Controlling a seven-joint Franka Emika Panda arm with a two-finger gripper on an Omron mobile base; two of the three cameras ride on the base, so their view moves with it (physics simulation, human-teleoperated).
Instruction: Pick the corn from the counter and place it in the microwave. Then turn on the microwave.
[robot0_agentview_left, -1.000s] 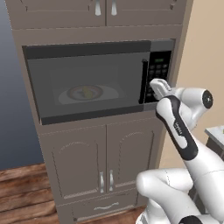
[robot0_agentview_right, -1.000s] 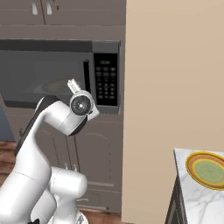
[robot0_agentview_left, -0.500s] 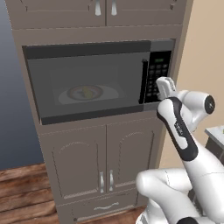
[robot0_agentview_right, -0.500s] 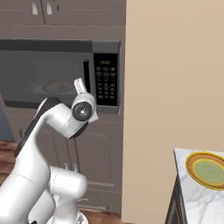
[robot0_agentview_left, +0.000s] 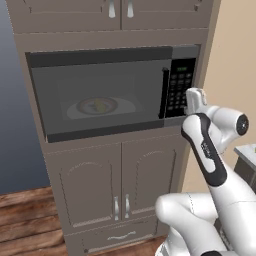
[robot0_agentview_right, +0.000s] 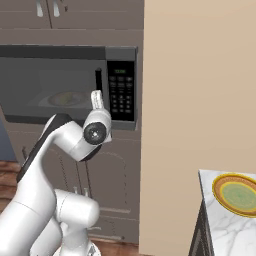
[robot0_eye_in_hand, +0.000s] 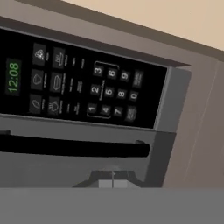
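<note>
The microwave is built into brown cabinetry with its dark glass door closed. Through the glass, the small yellow corn lies on the white round plate. My gripper is shut and empty, pointing forward just in front of the lower right of the black keypad. The right base view shows the gripper left of the keypad. In the hand view the shut gripper sits below the black bar handle and the keypad with its green display.
A corner of the pale counter at the lower right carries an orange-rimmed round dish. A beige wall stands right of the microwave. Brown cabinet doors are below it.
The hand has shifted slightly right toward the keypad and turned straighter toward the microwave. The gripper stays shut, and the microwave door stays closed.
</note>
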